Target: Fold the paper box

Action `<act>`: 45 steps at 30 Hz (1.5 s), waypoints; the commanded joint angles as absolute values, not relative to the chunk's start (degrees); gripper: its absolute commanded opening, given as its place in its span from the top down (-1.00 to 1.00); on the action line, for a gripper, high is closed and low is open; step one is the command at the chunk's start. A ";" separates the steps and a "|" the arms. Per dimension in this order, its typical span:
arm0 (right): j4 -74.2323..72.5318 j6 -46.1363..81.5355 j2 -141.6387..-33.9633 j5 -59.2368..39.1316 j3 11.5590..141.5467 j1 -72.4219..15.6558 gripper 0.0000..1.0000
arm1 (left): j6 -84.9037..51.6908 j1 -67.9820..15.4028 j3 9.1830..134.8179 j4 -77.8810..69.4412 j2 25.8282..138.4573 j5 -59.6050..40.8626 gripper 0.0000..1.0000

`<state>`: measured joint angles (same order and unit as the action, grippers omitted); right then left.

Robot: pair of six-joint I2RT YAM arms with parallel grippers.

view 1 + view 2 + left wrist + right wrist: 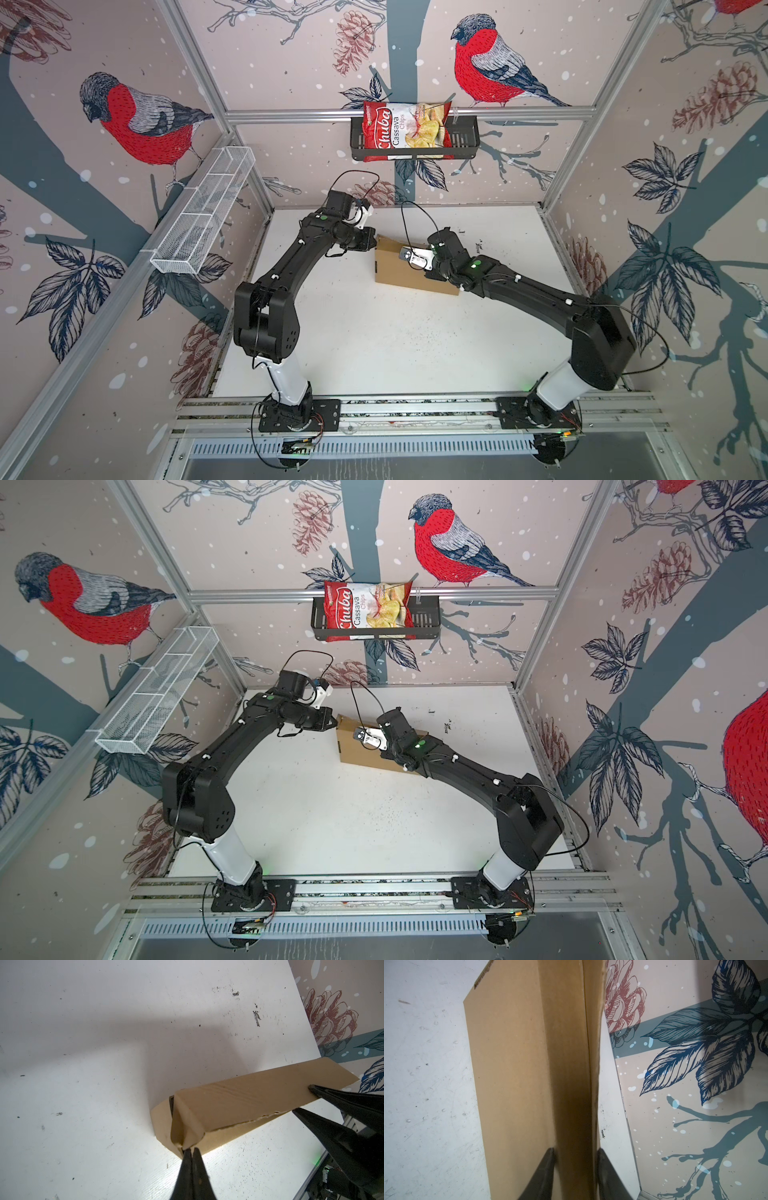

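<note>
The paper box (pixel 399 272) (pixel 359 752) is plain brown cardboard, partly folded, and is held tilted in the air above the white table, behind its middle. My left gripper (pixel 191 1148) (pixel 374 244) is shut at the box's left corner, its tips pinched on the point of a folded-in flap (pixel 188 1126). My right gripper (pixel 576 1152) straddles the box's raised edge (pixel 571 1084) at the opposite end, with a finger pressed on each side. In the left wrist view the right gripper (pixel 301 1099) clamps that far end. In both top views a wrist camera hides its fingertips.
A red chips bag (pixel 405 124) sits in a black basket (pixel 463 141) on the back wall. A white wire basket (pixel 203 212) hangs on the left wall. The table (pixel 395 345) ends at an aluminium rail (pixel 415 409) at the front.
</note>
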<state>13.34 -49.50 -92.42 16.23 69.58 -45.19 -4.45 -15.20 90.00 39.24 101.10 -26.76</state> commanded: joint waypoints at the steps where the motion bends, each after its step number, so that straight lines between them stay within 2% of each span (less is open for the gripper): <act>1: 18.90 -48.88 -93.08 15.81 69.26 -45.24 0.34 | -4.12 -15.63 89.01 39.44 101.10 -27.24 1.00; 7: 18.81 -49.39 -93.25 17.01 68.92 -45.61 0.39 | -4.74 -15.74 85.85 38.15 100.42 -27.76 1.00; 12: 18.76 -49.57 -93.52 17.13 68.82 -45.61 0.40 | -4.38 -14.65 88.20 40.51 99.19 -28.06 1.00; 13: 18.81 -49.62 -93.43 17.13 68.82 -45.61 0.40 | -4.35 -14.20 89.21 40.85 98.46 -28.47 0.95; 16: 18.81 -49.60 -93.45 17.01 68.97 -45.60 0.40 | -4.48 -13.66 90.57 39.96 96.14 -29.67 0.57; 18: 18.72 -49.63 -93.59 17.09 69.08 -45.57 0.40 | -4.65 -13.79 89.74 37.32 95.46 -30.74 0.46; 20: 18.81 -49.57 -93.75 16.95 69.17 -45.61 0.40 | -4.70 -14.04 89.79 36.42 96.41 -30.27 0.44; 26: 19.06 -49.56 -93.93 16.96 69.35 -45.59 0.40 | -3.35 -14.93 93.82 39.70 101.49 -28.81 0.50; 33: 19.05 -49.48 -94.17 16.96 69.17 -45.59 0.41 | -3.43 -15.20 94.14 39.10 102.82 -28.08 0.80; 40: 18.90 -49.41 -94.04 16.85 69.07 -45.37 0.41 | -2.73 -15.28 93.13 40.34 102.83 -26.89 0.99; 45: 18.90 -49.30 -94.09 16.96 68.99 -45.35 0.41 | -2.66 -15.25 90.90 40.25 101.54 -26.65 1.00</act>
<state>12.19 -49.56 -93.38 18.15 69.52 -45.34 -3.38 -15.16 91.92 37.80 101.93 -27.64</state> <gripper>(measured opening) 0.297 0.048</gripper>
